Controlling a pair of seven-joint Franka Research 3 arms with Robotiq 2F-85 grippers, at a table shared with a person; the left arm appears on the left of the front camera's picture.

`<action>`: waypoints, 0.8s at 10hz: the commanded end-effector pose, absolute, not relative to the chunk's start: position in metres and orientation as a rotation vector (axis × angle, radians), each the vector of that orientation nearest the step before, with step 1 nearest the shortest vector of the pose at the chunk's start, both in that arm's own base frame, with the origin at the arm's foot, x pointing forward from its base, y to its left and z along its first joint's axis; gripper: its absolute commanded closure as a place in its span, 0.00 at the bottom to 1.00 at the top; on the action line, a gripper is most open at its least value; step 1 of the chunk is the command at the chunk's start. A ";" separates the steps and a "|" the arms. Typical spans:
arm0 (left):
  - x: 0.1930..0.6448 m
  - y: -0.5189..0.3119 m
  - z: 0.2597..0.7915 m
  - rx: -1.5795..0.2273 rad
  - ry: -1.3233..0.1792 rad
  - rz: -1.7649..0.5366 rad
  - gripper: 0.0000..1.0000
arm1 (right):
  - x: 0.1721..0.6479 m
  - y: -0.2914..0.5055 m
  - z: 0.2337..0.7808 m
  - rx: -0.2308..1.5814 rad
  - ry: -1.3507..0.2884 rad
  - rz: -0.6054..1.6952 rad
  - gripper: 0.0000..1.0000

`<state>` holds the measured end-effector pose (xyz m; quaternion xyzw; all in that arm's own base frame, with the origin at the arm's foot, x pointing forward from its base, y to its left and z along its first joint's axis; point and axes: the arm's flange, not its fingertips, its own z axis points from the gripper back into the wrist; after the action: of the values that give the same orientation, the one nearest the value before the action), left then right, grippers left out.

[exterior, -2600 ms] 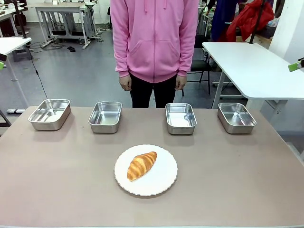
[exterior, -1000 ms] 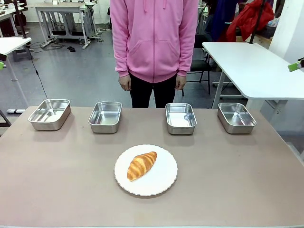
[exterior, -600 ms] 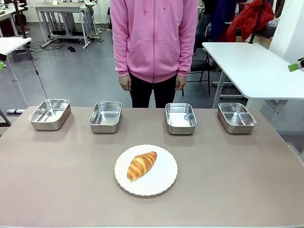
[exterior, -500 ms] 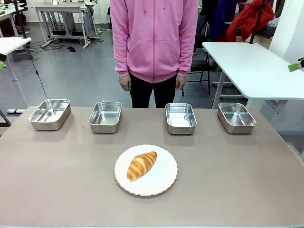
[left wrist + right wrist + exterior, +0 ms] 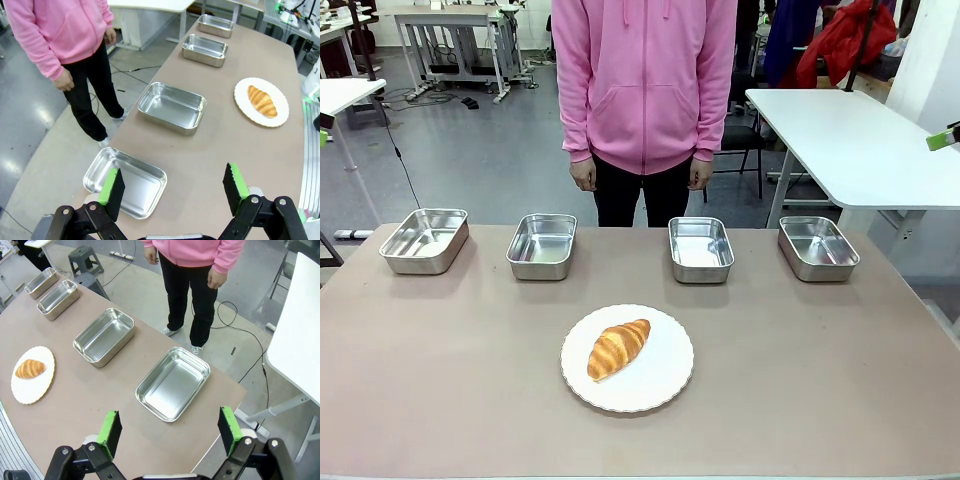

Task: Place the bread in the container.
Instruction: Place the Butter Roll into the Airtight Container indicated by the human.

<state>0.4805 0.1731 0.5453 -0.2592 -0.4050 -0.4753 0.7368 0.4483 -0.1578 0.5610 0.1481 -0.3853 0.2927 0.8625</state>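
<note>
bread: bread [image 5: 618, 348] lies diagonally on the plate [image 5: 665, 388], near-middle of the surface [image 5: 820, 380]; not in any pan.
pans: four alike in a far row, all empty: left-end pan [image 5: 420, 262], left-mid pan [image 5: 540, 271], right-mid pan [image 5: 701, 275], right-end pan [image 5: 820, 273]; all well apart from the plate.
left arm: left end effector [image 5: 173, 187] jaws wide, nothing held, high over the left end of the row.
right arm: right end effector [image 5: 169, 432] jaws wide, nothing held, high over the right end of the row.
person: person [image 5: 645, 90] stands at the far edge, hands down at the sides.
risk, target: four identical pans and the task names none; a wrong pick is likely without a cue.
risk, grip: crust looks flaky and soft; a hard squeeze would crush or tear it. A light pinch on a tapered end would let it swing or drop.
risk, alignment: bread sits at an angle; jaws not turned to match would clip a tip or shove it off the plate.
risk, plate: plate looks loose on the surface; a low approach could catch its rim and slide it.
risk, release: pans are shallow; letting go high or over a rim could bounce the bread out.
risk, arms: bread is central, so either arm can reach it; both going in would clash.
risk, person: a reach to the far row comes near the person's hands.
writing: none readable; no brand or label seen on pans, plate or end effectors.
</note>
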 end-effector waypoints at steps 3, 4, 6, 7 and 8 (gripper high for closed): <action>0.481 0.173 0.548 -0.566 -0.886 -1.050 0.00 | 0.449 -0.157 0.561 0.319 -0.816 0.615 0.00; 0.481 0.173 0.548 -0.566 -0.886 -1.050 0.00 | 0.449 -0.157 0.561 0.319 -0.816 0.615 0.00; 0.481 0.173 0.548 -0.566 -0.886 -1.050 0.00 | 0.449 -0.157 0.561 0.319 -0.816 0.615 0.00; 0.481 0.173 0.548 -0.566 -0.886 -1.050 0.00 | 0.449 -0.157 0.561 0.319 -0.816 0.615 0.00; 0.481 0.173 0.548 -0.566 -0.886 -1.050 0.00 | 0.449 -0.157 0.561 0.319 -0.816 0.615 0.00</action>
<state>0.4805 0.1731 0.5453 -0.2592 -0.4049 -0.4754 0.7368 0.4483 -0.1578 0.5610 0.1481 -0.3852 0.2927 0.8625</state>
